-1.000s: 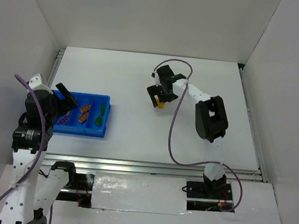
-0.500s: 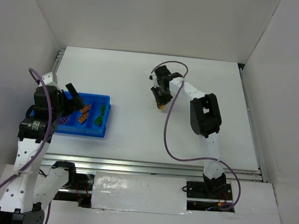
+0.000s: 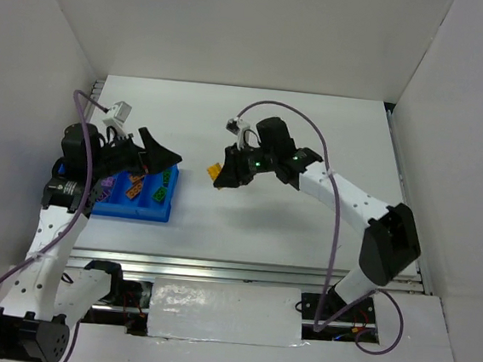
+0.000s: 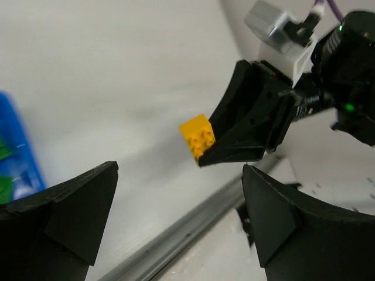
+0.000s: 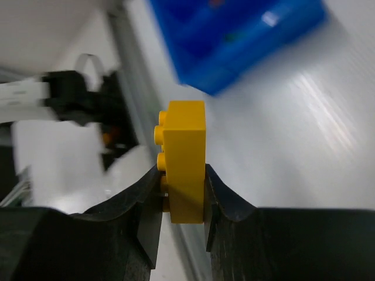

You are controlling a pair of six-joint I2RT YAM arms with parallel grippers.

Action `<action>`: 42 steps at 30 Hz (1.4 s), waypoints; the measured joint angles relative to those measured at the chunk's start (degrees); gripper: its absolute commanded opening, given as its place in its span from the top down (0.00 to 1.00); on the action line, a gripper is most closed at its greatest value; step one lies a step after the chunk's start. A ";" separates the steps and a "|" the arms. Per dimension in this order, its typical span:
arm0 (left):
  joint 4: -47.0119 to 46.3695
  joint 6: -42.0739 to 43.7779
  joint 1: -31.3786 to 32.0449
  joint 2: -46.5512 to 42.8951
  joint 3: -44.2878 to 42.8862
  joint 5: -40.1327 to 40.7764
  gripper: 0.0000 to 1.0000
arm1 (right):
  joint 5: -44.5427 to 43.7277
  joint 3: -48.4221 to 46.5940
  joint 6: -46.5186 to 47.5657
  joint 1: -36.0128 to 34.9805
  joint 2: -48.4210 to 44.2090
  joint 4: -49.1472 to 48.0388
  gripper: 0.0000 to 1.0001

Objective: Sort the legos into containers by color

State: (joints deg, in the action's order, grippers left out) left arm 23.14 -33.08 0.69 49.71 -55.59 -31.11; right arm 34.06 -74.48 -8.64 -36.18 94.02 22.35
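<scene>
— What's in the right gripper?

— Your right gripper is clamped on the yellow lego. The fingers pinch its studded face and its underside, the studs face sideways, and much of the brick stands proud of the fingertips. It looks lifted off the table, near the right end of the blue tray but not over it.

— And the left gripper?

— It's spread wide and empty above the tray's right end, with its mouth turned toward the brick.

— What could go wrong from here?

— Your hold looks shallow, so a jolt or a twist could lever the brick out, and it would land short of the tray. Your left gripper also sits right where the right one would come in, so they could knock together. Watch the compartment too. The orange-red legos and green legos already lie in theirs, and a sloppy release would mix colours. I can't tell which slot is free, because your left arm hides part of the tray.

— Arm poses?

— Your right arm stretches from its base across to the left, wrist aimed at the tray. Your left arm rises from its base and folds over the tray, pointing right.
</scene>
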 measured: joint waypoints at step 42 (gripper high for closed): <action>-10.78 -2.34 1.66 2.82 -2.34 -14.62 1.00 | 28.70 12.50 -45.46 -1.70 0.02 -63.14 0.00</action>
State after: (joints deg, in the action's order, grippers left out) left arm 12.36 -35.42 2.35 52.53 -57.93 -45.74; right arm 62.76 -61.98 -54.11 -37.89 94.04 -40.80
